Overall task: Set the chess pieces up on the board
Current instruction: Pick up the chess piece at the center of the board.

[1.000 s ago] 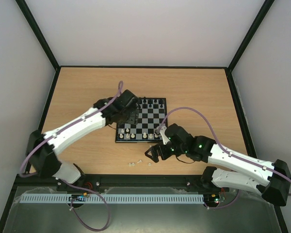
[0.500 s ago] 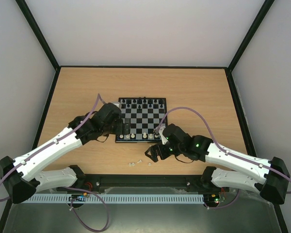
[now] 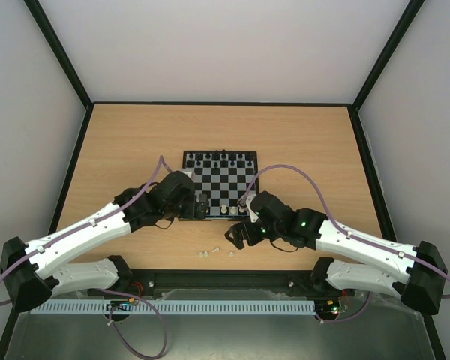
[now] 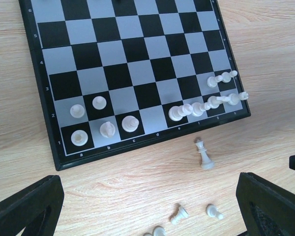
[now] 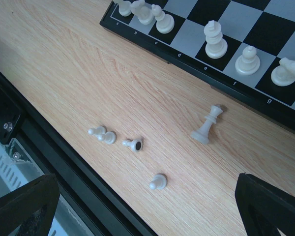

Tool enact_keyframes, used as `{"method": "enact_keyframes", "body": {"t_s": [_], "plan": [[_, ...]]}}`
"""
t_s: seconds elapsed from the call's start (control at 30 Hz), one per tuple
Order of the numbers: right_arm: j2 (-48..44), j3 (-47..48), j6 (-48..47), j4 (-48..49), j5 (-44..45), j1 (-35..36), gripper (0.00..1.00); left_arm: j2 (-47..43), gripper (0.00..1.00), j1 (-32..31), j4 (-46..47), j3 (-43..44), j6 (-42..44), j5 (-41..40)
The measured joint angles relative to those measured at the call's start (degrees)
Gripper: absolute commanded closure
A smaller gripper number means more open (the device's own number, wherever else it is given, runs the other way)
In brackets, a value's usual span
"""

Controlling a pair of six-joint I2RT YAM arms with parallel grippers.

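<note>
A tall cream plastic chess piece is lying on the wooden table just below the black-and-grey checkered board, base lower-left; the nearer right gripper and the left gripper are being held wide open, empty.

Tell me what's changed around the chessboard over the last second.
The left pincer drew back from over the left side of the board toward its near-left corner. It now stands open and empty, and whether it let go of a piece can't be told. The right pincer stayed open, hovering by the loose chess pieces lying in front of the board. Those haven't moved.
</note>
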Motion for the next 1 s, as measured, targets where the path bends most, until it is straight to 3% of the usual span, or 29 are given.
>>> {"method": "enact_keyframes", "body": {"t_s": [1.0], "plan": [[-1.1, 0.1, 1.0, -0.2, 3.4, 0.0, 0.01, 2.3, 0.01, -8.7, 4.1, -2.7, -3.8, -0.5]]}}
